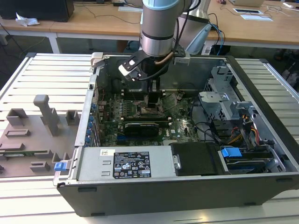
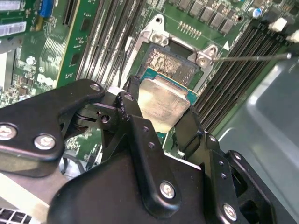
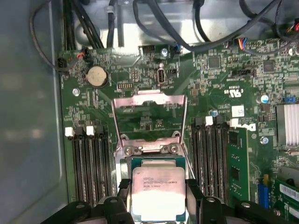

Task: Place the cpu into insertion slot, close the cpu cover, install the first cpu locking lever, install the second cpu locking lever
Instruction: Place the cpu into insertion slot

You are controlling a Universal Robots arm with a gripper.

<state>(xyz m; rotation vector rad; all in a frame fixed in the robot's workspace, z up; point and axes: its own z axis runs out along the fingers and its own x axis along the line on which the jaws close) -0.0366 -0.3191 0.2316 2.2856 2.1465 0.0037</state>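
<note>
The jaws pinch the cpu [image 2: 164, 103] by two opposite edges. The gripper [image 2: 160, 114] holds it just above the insertion slot [image 2: 172, 63], partly over it and apparently not seated. On the far side of the slot the cpu cover [image 3: 149, 99] stands raised open, and a locking lever [image 2: 250, 58] juts free. I judge that none of the four steps is finished.

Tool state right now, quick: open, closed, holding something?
Tool: closed on the cpu, over the insertion slot.
</note>
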